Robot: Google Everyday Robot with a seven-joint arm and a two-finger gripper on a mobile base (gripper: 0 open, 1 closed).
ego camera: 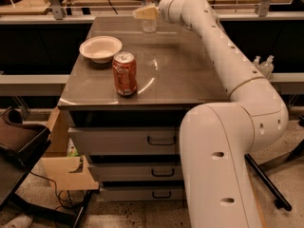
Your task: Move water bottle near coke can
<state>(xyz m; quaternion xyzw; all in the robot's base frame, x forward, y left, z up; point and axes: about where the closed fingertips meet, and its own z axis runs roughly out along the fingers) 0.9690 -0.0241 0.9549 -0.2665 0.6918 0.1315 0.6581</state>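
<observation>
With the pincer (145, 12) at the far edge of the bench (185, 70), right by the water bottle (149, 25) standing there (cannot tell if spread or pinching), grab it firm, keep it upright, and set it down by the coke can (125, 73) near the front edge.

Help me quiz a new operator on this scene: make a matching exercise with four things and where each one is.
Things:
1. water bottle
2. coke can
3. white bowl
4. gripper

Places:
A. left part of the table, just behind the coke can
B. right by the water bottle, above the far end
C. upright near the front edge
D. upright at the far edge

Pairs: 1-D, 2-C, 3-A, 4-B
</observation>
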